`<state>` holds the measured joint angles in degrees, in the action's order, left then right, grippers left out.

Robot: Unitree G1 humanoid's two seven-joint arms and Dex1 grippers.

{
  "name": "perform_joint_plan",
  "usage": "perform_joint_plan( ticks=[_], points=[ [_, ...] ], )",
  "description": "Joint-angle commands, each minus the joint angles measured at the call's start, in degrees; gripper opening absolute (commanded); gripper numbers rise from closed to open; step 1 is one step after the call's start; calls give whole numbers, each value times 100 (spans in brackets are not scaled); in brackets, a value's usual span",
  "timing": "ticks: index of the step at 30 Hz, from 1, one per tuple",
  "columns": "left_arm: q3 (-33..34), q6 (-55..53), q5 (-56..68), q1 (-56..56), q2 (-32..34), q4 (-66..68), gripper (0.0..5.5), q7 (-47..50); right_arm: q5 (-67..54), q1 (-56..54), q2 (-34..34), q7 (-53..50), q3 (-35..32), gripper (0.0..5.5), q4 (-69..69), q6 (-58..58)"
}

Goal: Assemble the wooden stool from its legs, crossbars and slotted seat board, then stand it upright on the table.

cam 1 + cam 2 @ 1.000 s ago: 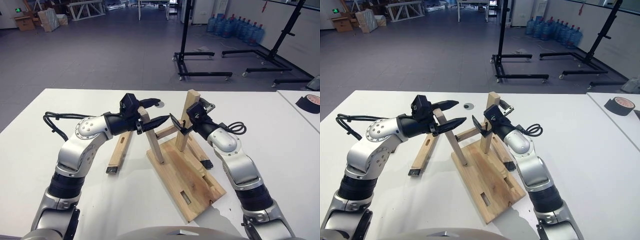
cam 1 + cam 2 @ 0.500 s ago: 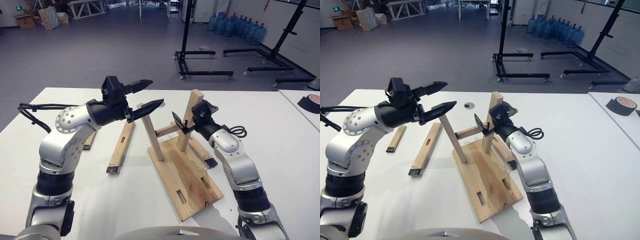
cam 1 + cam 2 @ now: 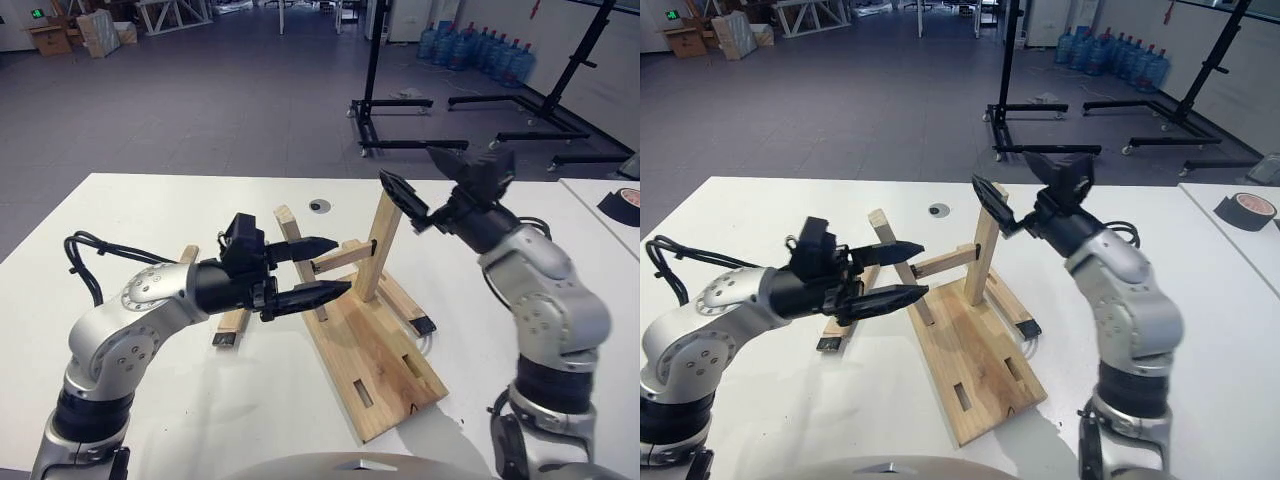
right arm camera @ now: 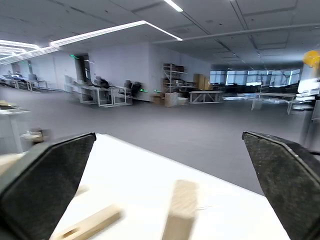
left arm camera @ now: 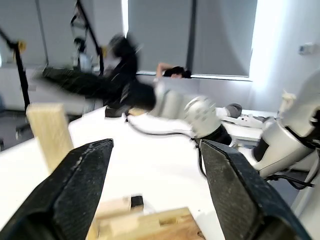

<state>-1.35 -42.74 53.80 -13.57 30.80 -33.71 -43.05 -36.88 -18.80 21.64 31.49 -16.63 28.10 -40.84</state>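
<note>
On the seat board [image 3: 352, 332], two legs [image 3: 377, 245].

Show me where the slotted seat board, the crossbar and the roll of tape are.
Slotted seat board [image 3: 365, 345]: left eye view, bare top face between its slots.
Crossbar [image 3: 343, 257]: left eye view, about the middle of its length.
Roll of tape [image 3: 1240, 210]: right eye view, its dark top ring.
</note>
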Motion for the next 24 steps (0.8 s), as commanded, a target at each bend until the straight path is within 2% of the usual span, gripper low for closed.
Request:
perform_joint_plan(
  ticks=[1,5,7,12,18,24],
  points=[
    [-323,-491,-98,-177,-133,448,317,417,-644,1012,995,1280,-261,540,-55,-370],
    [-582,-741,-88,-268,-352,645,317,600,443,1818,1738,1744,432,540,-693,347],
    [-662,-831,-92,-260,-421,735,317,619,1142,1917,1798,1566,853,540,-1084,832],
    [-767,-859,-522,-288,-218,1069,317,633,2524,1598,1385,716,1719,540,-1545,1925],
    [-928,-494,-1430,-342,165,1561,317,344,3419,1290,1019,41,2185,540,-1883,2584],
    [-1066,-102,-2061,-626,0,2054,317,255,3739,1132,761,-157,2427,540,-2084,2711]
  ],
)
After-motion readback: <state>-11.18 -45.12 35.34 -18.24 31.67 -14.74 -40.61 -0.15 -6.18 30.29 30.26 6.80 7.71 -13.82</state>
